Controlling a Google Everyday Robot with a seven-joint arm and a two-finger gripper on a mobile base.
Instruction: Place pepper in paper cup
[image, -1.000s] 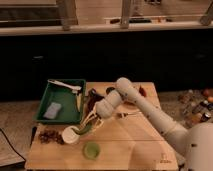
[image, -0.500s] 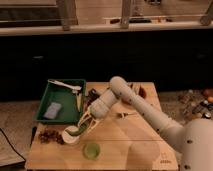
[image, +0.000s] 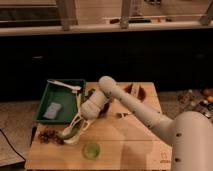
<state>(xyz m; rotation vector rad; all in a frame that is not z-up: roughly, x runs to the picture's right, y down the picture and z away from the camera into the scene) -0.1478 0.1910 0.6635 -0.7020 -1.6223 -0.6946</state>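
My gripper (image: 74, 134) hangs low over the left part of the wooden table (image: 125, 150), at the end of the white arm that reaches in from the right. It is shut on the slender green pepper (image: 66, 133), which lies slanted at the fingertips. The white paper cup (image: 73, 140) sits right under the pepper and the fingertips, and they hide much of it. The pepper's lower end is at the cup's rim. I cannot tell whether it rests inside.
A translucent light-green cup (image: 91, 150) stands just right of and in front of the white cup. A green tray (image: 67, 87) with a white utensil and a grey pad lies behind. A dark clump (image: 48, 135) lies to the left. Small items sit at the back right.
The gripper has moved slightly left with the pepper, from close beside the white cup to right over it. The cups have not moved.
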